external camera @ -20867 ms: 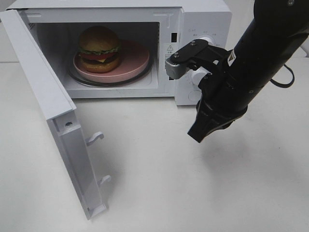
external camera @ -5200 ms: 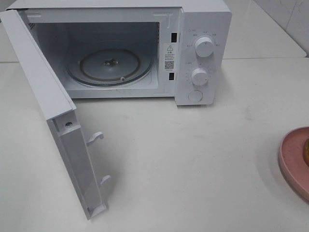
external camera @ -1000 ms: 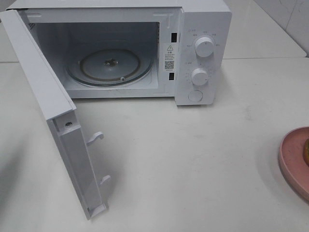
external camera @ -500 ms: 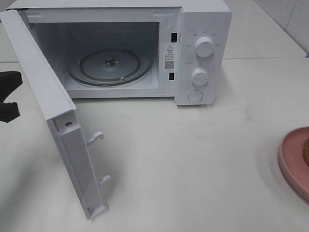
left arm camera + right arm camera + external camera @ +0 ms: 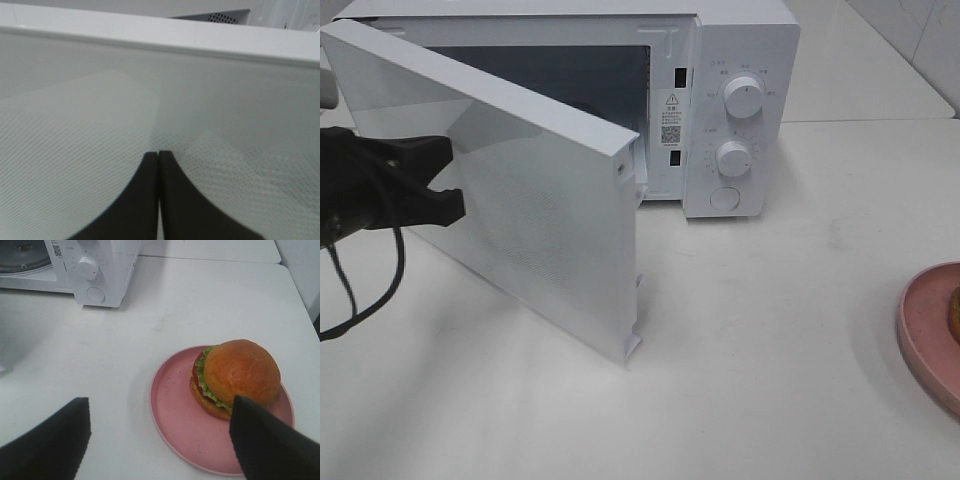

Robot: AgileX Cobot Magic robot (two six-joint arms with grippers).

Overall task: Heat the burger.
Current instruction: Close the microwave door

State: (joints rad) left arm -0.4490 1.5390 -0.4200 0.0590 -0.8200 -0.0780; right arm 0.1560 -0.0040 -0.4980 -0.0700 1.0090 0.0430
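Door point(image 5: 530, 190) hides cavity; plate point(image 5: 930, 335) cut off

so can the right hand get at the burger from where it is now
Probably yes. The right hand hangs open just above the burger on its pink plate, its fingers spread to either side, and nothing lies between them. The microwave stands well off across the table.

The left gripper point(image 5: 445, 178) presses against the half-swung door point(image 5: 535, 200) of the white microwave point(image 5: 740, 60); a pink plate point(image 5: 925, 335) sits at the table's right edge.
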